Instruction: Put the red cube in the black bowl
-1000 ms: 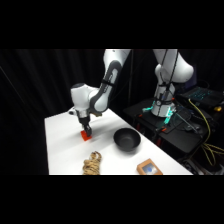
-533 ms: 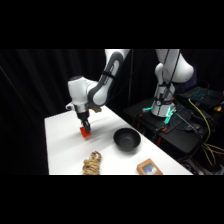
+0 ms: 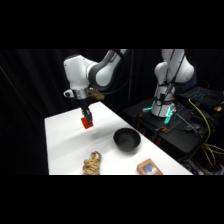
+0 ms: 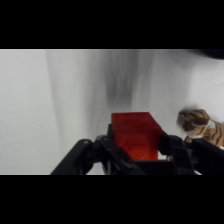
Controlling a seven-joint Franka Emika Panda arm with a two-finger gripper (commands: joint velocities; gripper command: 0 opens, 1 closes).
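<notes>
While the arm's middle is cut off at the side view's top, its gripper point(image 3: 87, 119) pinches the red cube point(image 3: 88, 123) above the white table point(image 3: 65, 145), apart from the glossy round black bowl point(image 3: 126, 139), and the wrist view shows the blocky cube point(image 4: 136, 136) between black fingers point(image 4: 172, 150) beside a striped toy tiger point(image 4: 202, 129) partly cut off.

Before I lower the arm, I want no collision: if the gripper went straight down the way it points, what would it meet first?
Probably bare white table. The gripper holds the red cube above open tabletop; the black bowl and the toy tiger lie off to the side, though depth is uncertain.
</notes>
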